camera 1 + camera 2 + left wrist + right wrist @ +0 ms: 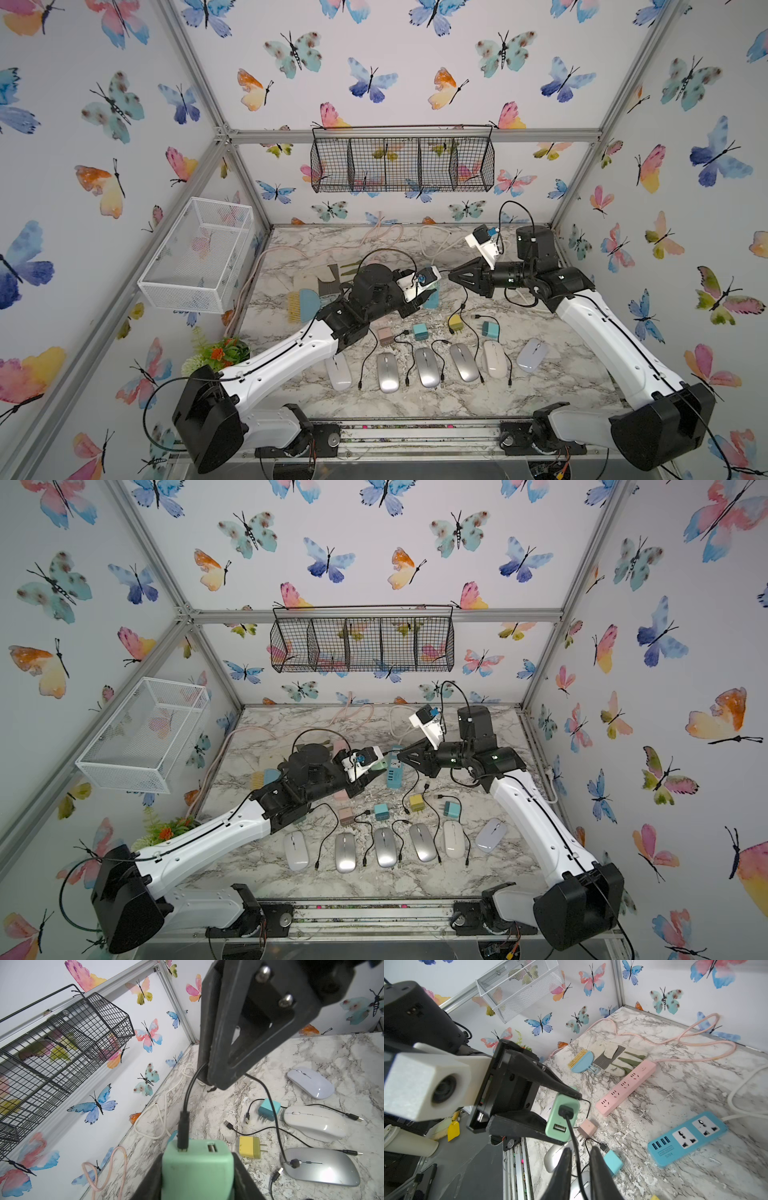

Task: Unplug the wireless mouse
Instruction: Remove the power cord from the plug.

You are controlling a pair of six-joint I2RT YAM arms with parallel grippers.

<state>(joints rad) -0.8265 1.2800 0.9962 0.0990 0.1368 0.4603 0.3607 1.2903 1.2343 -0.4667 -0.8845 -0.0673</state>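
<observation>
Item: silver mouse (320,1169), on the surface; its black cable (188,1093) is plugged into the green charger (197,1167), which is held aloft. Left gripper (562,1114) jaws clamp the charger. Right gripper (207,1079) jaws are closing on the cable. Step: unplugging. Next: 1 straight pull apart.

You are finding open room on the bare marble tabletop (415,405) before the row of silver and white mice (428,368), coloured charger cubes (420,331) crowding behind it.

Charger (197,1169): base cut off in left wrist view; largely behind wrist camera (426,277) in both top views.
Right tool (580,1149): fingers (598,1159) either side of cable (572,1132); grip unclear.
Pink strip (626,1086): mostly under left arm (291,353) in top views.
</observation>
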